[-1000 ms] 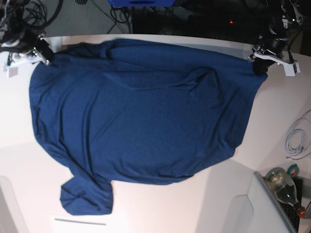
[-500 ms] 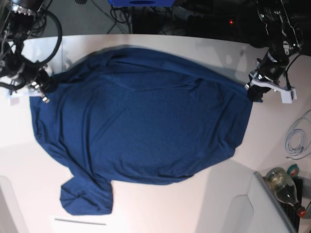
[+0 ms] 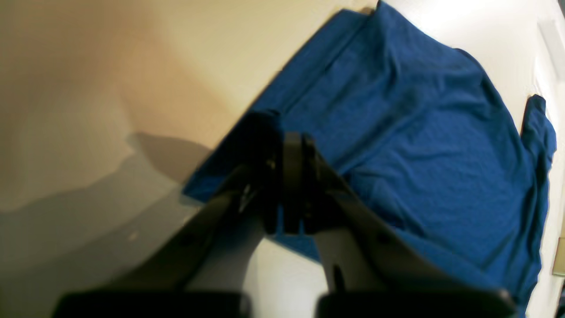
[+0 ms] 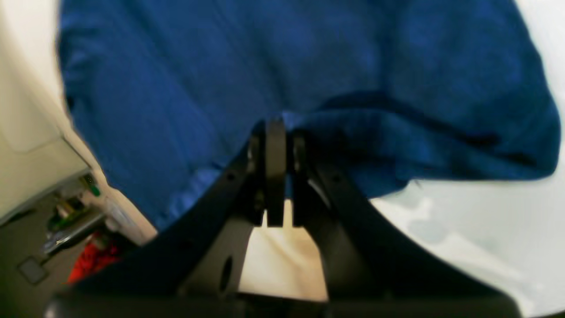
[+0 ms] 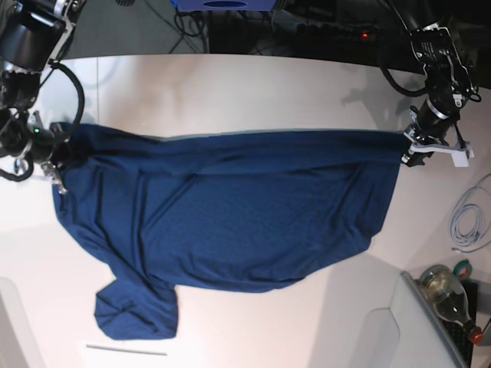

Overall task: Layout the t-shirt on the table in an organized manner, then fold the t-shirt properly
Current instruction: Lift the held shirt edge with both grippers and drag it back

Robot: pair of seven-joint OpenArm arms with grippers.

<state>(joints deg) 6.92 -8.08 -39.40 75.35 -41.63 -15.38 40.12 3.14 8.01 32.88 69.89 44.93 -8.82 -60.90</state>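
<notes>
Lying spread on the white worktop (image 5: 230, 84), the blue t-shirt (image 5: 230, 215) has its far edge pulled tight. The left claw (image 5: 408, 151) pinches one corner. The right claw (image 5: 63, 153) pinches the other.

Beyond the tabletop's far edge I see a dark floor strewn with black cables (image 5: 188, 27) and a blue box (image 5: 222, 4). Off its near right corner sit a coiled white cable (image 5: 468, 222) and a glass bottle (image 5: 449, 295).
</notes>
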